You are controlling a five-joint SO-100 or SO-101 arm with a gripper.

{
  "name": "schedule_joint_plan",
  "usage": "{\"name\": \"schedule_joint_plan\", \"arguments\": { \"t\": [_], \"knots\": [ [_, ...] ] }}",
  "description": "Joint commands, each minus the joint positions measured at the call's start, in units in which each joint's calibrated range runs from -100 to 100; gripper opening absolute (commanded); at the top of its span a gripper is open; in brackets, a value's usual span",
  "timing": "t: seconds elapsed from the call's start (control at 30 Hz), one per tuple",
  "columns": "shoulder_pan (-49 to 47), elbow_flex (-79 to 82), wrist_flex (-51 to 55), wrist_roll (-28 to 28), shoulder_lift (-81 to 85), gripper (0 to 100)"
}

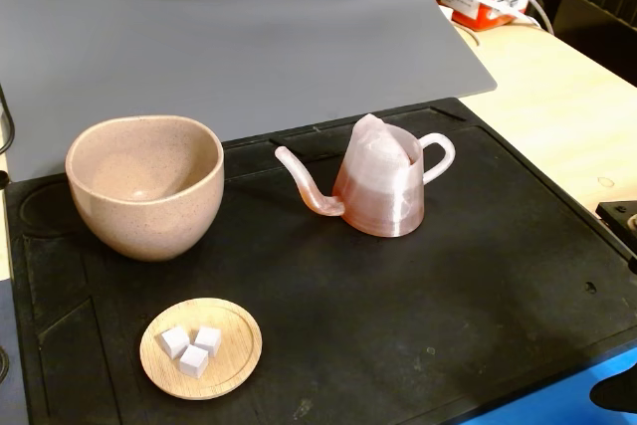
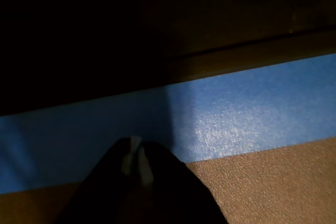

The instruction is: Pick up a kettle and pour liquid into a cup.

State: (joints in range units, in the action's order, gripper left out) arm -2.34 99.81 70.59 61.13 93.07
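Kettle (image 1: 383, 191) stands upright near the middle of a black mat (image 1: 478, 286) on the desk (image 1: 557, 97), its long thin spout reaching left toward the cup (image 1: 146, 186), its loop handle to the right in the fixed view. A grey sheet (image 1: 249, 37) lies behind. A wooden saucer (image 1: 201, 348) with white cubes (image 1: 191, 348) sits in front. In the wrist view the hand (image 2: 135, 162) shows dark against a blue strip (image 2: 252, 114), its tips together.

In the wrist view the gripper (image 2: 137, 156) shows as a dark, nearly black rounded shape rising from the bottom edge. Its fingers (image 2: 127, 157) carry pale, whitish tips; shadow hides any screws, cables or markings.
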Motion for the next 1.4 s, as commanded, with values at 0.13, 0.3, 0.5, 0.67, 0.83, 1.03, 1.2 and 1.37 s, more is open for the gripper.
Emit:
{"name": "schedule_joint_plan", "arguments": {
  "t": [0.13,0.3,0.5,0.67,0.83,1.03,1.2,1.37],
  "knots": [
    [-0.1,0.2,0.2,0.0,-0.3,1],
    [-0.2,0.2,-0.1,0.0,-0.5,1],
    [-0.2,0.2,-13.3,0.0,-1.3,1],
    [0.2,0.2,-32.3,0.0,-11.8,1],
    [-0.1,-0.4,-59.7,-0.1,-29.0,1],
    [0.5,-7.5,-73.6,-4.6,-44.9,1],
    [4.5,-18.4,-91.5,-4.8,-68.0,1],
    [4.0,-26.1,-92.3,-9.4,-75.6,12]
  ]
}}
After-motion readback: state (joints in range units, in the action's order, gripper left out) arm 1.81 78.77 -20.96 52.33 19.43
